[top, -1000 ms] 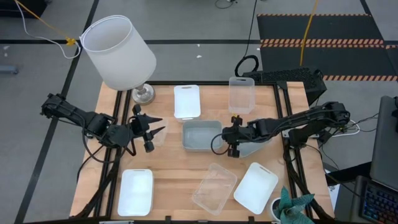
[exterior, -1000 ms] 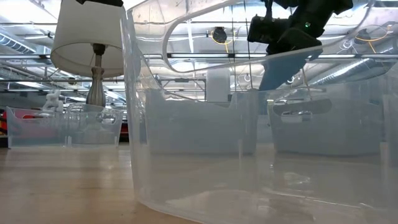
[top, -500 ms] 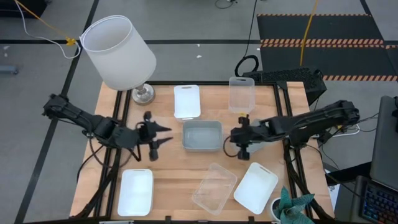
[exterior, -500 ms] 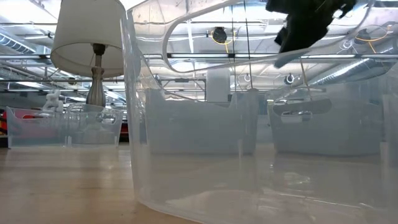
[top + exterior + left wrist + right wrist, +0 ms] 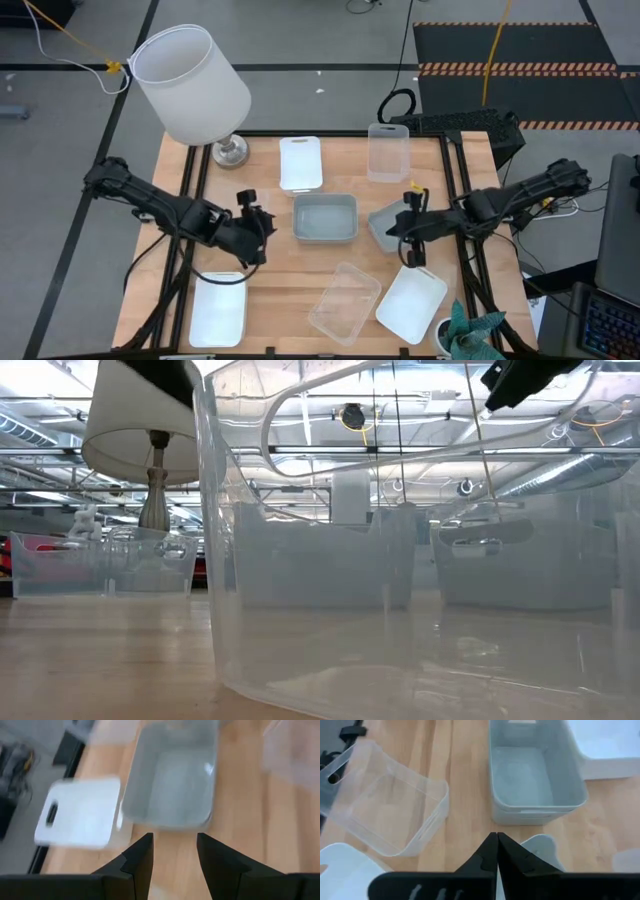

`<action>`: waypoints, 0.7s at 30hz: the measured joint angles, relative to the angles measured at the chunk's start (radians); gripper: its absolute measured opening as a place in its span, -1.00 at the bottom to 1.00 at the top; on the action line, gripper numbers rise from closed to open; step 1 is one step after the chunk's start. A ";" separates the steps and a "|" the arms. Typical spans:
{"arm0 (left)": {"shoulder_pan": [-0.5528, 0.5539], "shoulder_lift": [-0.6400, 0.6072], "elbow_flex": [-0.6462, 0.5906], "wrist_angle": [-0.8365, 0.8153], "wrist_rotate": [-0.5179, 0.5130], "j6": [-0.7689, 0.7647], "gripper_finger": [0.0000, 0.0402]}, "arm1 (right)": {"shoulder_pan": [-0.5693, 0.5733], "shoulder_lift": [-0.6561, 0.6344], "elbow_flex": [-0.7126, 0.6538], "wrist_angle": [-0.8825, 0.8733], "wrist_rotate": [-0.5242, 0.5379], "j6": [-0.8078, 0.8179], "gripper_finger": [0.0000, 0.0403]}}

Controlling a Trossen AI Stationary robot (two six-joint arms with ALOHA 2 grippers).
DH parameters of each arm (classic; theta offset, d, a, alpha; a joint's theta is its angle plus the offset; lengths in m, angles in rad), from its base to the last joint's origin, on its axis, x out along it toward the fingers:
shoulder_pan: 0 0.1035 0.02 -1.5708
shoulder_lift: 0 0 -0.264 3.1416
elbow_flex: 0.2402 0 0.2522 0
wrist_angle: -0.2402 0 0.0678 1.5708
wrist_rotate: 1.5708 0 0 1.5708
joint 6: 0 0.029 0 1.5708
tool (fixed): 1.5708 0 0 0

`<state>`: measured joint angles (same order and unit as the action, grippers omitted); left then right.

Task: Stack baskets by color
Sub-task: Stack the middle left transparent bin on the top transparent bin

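Basket [image 5: 325, 217], grey-blue, centre table, long axis left-right.

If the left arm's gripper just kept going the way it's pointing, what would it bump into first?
Probably the grey-blue basket at the table's middle. The left gripper has its fingers open and aimed at that basket's near wall, with only bare table between them, though depth is hard to judge.

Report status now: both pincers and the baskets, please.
Left pincer open, empty. Right pincer shut on grey-blue basket, lifted. Second grey-blue basket at centre. Nothing in the way.
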<state>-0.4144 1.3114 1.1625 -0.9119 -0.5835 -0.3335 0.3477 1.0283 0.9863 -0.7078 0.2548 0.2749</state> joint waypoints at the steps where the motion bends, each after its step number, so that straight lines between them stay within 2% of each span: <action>1: 0.001 0.000 -0.001 -0.036 -0.001 -0.032 -0.24 | 0.002 -0.002 0.000 0.000 0.008 -0.003 -1.00; 9: 0.007 -0.002 -0.101 -0.094 0.009 -0.224 -0.24 | 0.002 -0.003 0.000 0.007 0.009 -0.028 -1.00; 12: 0.038 -0.002 -0.152 -0.077 0.025 -0.392 -0.23 | 0.002 -0.003 0.000 0.021 0.009 -0.031 -1.00; 16: 0.117 -0.002 -0.170 -0.077 0.100 -0.565 -0.14 | 0.002 -0.003 0.000 0.056 0.009 -0.061 -1.00; 21: 0.193 0.004 -0.170 -0.077 0.190 -0.686 0.02 | 0.002 -0.003 0.000 0.093 0.009 -0.101 -1.00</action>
<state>-0.2217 1.3158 0.9920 -0.9888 -0.3940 -1.0195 0.3492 1.0248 0.9859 -0.6145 0.2634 0.1735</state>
